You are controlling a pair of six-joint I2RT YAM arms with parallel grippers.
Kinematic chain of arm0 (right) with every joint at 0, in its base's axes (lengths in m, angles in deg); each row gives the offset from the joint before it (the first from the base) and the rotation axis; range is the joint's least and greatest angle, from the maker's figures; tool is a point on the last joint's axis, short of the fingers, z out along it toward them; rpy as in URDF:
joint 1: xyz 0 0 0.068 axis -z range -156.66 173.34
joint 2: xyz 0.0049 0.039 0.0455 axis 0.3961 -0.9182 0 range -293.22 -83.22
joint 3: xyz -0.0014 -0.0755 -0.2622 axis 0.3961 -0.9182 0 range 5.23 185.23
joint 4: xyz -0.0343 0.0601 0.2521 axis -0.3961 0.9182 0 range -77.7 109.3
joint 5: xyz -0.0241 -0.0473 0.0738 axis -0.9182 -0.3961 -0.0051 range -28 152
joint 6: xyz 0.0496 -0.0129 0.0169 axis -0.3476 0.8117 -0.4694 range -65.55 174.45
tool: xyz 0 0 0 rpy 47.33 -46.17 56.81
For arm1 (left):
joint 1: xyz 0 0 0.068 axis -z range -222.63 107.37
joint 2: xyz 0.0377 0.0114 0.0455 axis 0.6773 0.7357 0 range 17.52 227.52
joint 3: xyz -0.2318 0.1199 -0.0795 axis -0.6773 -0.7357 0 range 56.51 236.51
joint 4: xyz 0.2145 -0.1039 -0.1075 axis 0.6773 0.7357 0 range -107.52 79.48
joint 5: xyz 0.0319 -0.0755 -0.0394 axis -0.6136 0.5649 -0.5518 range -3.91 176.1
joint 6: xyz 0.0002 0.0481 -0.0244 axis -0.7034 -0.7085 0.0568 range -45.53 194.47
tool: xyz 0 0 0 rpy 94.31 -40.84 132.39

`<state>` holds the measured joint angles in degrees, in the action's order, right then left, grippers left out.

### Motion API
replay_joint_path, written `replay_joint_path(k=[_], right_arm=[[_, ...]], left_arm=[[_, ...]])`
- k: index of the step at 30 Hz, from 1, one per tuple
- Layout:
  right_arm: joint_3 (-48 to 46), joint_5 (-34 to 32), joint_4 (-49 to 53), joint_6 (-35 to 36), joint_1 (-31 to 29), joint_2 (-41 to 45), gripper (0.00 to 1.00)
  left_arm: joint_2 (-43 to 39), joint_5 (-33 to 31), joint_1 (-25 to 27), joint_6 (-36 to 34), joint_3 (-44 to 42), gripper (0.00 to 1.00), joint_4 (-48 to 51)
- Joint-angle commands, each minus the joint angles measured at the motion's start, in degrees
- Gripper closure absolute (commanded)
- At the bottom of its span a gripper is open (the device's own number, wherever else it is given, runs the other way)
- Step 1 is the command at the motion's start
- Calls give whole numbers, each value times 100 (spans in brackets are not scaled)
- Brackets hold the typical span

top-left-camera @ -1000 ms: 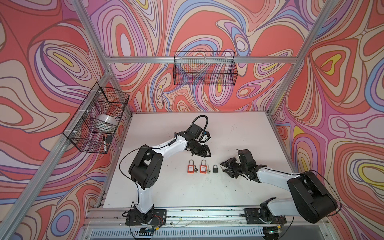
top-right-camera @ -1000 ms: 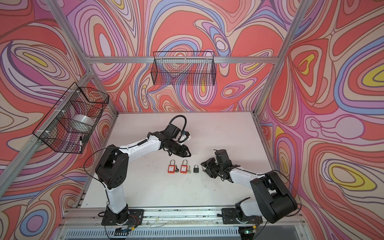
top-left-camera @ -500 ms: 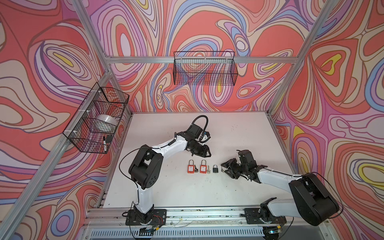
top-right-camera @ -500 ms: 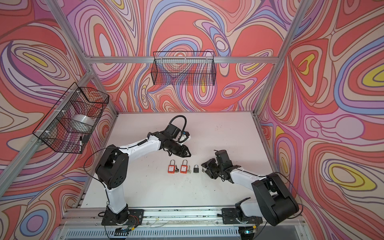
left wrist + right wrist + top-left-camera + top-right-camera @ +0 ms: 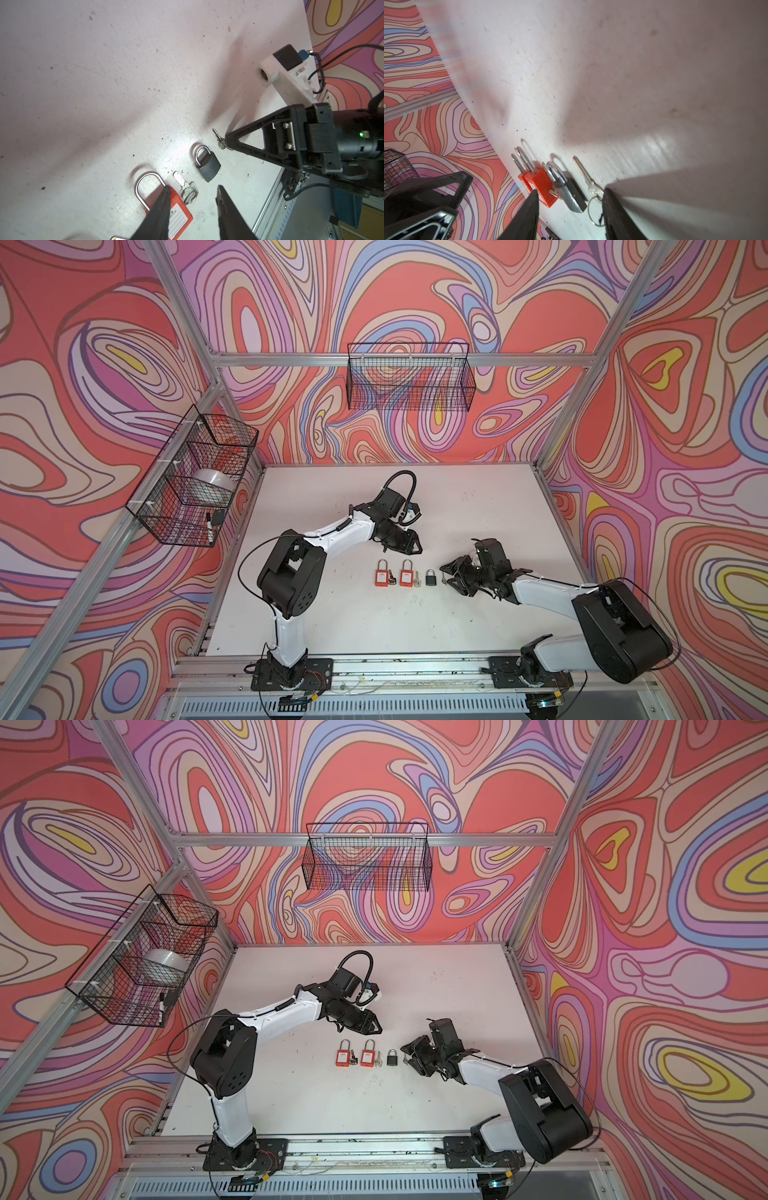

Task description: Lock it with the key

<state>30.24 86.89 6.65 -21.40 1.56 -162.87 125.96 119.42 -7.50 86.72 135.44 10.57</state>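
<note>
while the left gripper hangs spread, the right gripper gapes beside the key.

White links, black joints, black cables

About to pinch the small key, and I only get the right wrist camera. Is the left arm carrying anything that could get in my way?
Observer: No. The left gripper is open, with nothing between its fingers.
Operator: Where is it relative to the row of locks?
Observer: In both top views it hangs on the far side of the row, beyond the inner red padlock, the one nearer the black padlock, and apart from your right gripper.
Operator: The red locks overlap for me. Any keys there?
Observer: Yes. A darker key lies beside the outer red padlock, and a silver key beside the inner one.
</note>
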Motion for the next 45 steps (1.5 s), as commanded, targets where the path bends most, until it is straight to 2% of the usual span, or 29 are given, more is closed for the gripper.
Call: replay_joint_path(k=[1, 4, 6, 7, 8, 9, 11, 13, 15, 19, 22, 25, 27, 31, 33, 36, 38, 40, 42, 45], right_arm=[[-1, -215, 210, 80, 15, 183, 49], [316, -738, 850, 557, 16, 626, 48], [628, -1056, 1309, 1021, 49, 893, 45], [817, -1208, 1540, 1275, 87, 997, 40], [993, -1338, 1752, 1488, 123, 1044, 35], [1196, -1479, 1970, 1741, 177, 1083, 29], [1510, -1725, 2275, 2152, 261, 1077, 19], [1823, -2041, 2515, 2535, 328, 996, 2], [2030, -2432, 2584, 2900, 332, 903, 2], [2152, -3626, 2195, 3936, 341, 854, 2], [1995, -4423, 1372, 5060, 359, 897, 2], [1715, -5279, 449, 6067, 367, 905, 2], [1418, -5584, -305, 6604, 397, 862, 2], [934, -5811, -1627, 7315, 521, 451, 2], [721, -5829, -2278, 7526, 609, 114, 2], [495, -5612, -3296, 7560, 819, -368, 2], [603, -5350, -3202, 7510, 941, -544, 2], [551, -5295, -3589, 7802, 969, -671, 2], [447, -4963, -3791, 7860, 1157, -758, 2], [180, -4543, -4274, 7559, 1535, -942, 2]], left_arm=[[-232, -38, -48, -30, -54, 61, 121], [-402, -99, -113, -10, -162, 59, 4], [-586, -109, -232, 101, -335, 53, -237], [-703, -131, -307, 175, -462, 36, -376], [-812, -186, -382, 238, -563, 14, -519], [-948, -288, -467, 300, -686, 0, -693], [-1241, -558, -607, 360, -920, 0, -1013], [-1675, -994, -769, 476, -1296, 0, -1522], [-2172, -1422, -935, 563, -1794, 0, -2099], [-3409, -2910, -1169, 528, -3147, 0, -3664], [-4156, -3997, -1189, -34, -3968, 0, -4408], [-4663, -4547, -1185, -932, -4721, 0, -5196], [-4901, -4975, -1193, -1347, -5208, 0, -5650], [-5052, -5486, -1234, -2152, -5792, 0, -6386], [-5029, -5746, -1294, -2107, -5926, 0, -6533], [-4971, -5804, -1467, -2052, -6036, 0, -6616], [-4898, -5846, -1620, -1973, -6099, 0, -6764], [-4809, -5849, -1765, -1948, -6144, 0, -6897], [-4659, -5843, -1998, -1797, -6183, 0, -6977], [-4427, -5973, -2283, -1517, -6346, 0, -7378]])
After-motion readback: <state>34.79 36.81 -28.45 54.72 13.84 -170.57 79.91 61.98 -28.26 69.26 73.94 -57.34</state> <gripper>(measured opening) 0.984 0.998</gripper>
